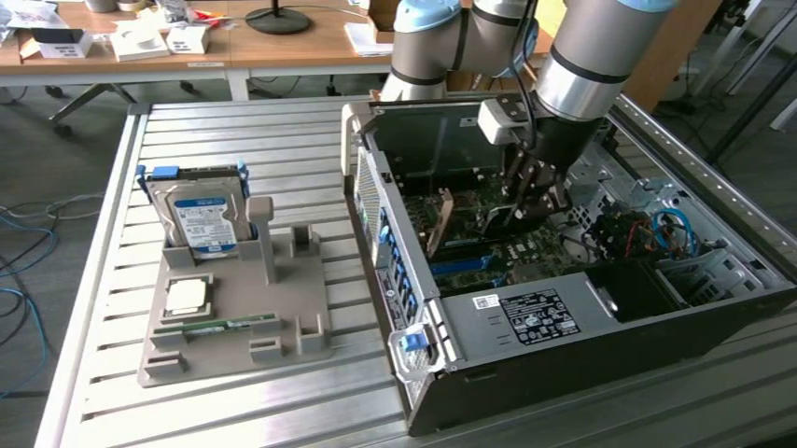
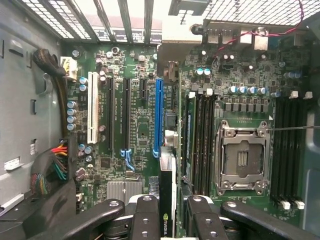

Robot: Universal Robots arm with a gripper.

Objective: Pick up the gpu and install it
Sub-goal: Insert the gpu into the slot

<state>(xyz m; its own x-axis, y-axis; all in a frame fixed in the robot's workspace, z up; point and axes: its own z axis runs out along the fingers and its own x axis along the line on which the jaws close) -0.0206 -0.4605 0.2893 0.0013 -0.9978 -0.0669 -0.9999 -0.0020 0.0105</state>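
In the exterior view my gripper [image 1: 538,201] reaches down into the open computer case [image 1: 524,373], above the motherboard. From the wrist I see the gpu [image 2: 167,180] edge-on, a thin dark card with a green logo, clamped between the two black fingers [image 2: 147,215]. The gripper [image 2: 170,217] is shut on it. The card hangs above the motherboard [image 2: 140,135], roughly in line with the long blue slot [image 2: 158,115] and just to one side of it. Its lower edge is apart from the slot.
Beside the case stands a grey holder [image 1: 299,327] with a hard drive [image 1: 200,219], a processor chip [image 1: 187,297] and a green memory stick [image 1: 230,325]. Inside the case are the processor socket [image 2: 242,157], memory slots [image 2: 200,140] and a cable bundle [image 2: 52,172].
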